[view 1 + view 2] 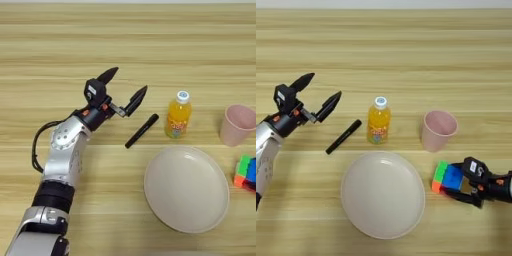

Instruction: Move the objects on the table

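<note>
My left gripper (pixel 127 82) hovers open just up and left of the slim black pen (pixel 142 131), which lies slanted on the table (pixel 125 40). Right of the pen, the orange-juice bottle (pixel 179 116) stands upright with its white cap on. The pale pink cup (pixel 438 130) stands upright further right. The big beige plate (pixel 382 194) lies in front of the bottle with nothing on it. At the right, my right gripper (pixel 457 180) reaches in from the edge, its fingers closed against the far and near sides of the multicoloured puzzle cube (pixel 447 176), which rests on the table.
Bare wood stretches across the far half of the table and along the front left, beside my left arm (pixel 65 150). The cube sits close to the plate's right rim and just in front of the cup.
</note>
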